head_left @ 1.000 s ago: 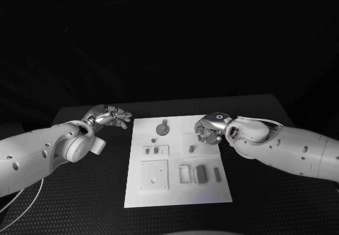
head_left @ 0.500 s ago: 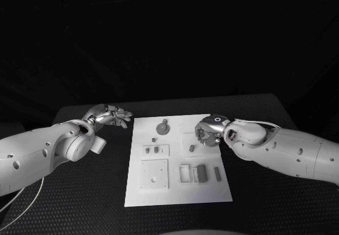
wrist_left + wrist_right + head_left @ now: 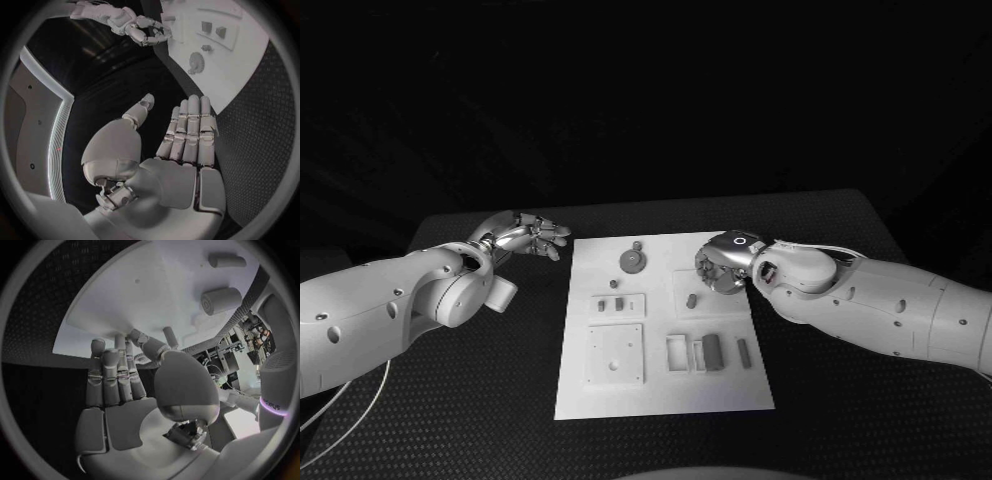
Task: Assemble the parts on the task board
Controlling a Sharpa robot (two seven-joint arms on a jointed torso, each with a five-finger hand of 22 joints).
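The white task board (image 3: 661, 385) lies in the middle of the black table. On it sit grey parts: a round disc (image 3: 633, 261) near the far edge, a small piece (image 3: 691, 299) right of centre, and cylinders lying beside open trays at the near right. My right hand (image 3: 723, 262) hovers over the board's far right corner with fingers stretched towards the surface (image 3: 144, 295) and nothing seen between them. A short cylinder (image 3: 220, 301) lies beyond its fingertips (image 3: 119, 342). My left hand (image 3: 528, 237) floats off the board's far left corner, fingers straight and empty (image 3: 187, 135).
A square plate (image 3: 615, 357) with a hole fills the board's near left. A block with two grey pieces on it sits above it, with a small peg (image 3: 613, 285) beyond. Black textured table (image 3: 473, 400) surrounds the board on all sides.
My right hand has drifted slightly to the left and down and its arm has swung in a little. The left hand and the parts have stayed put.
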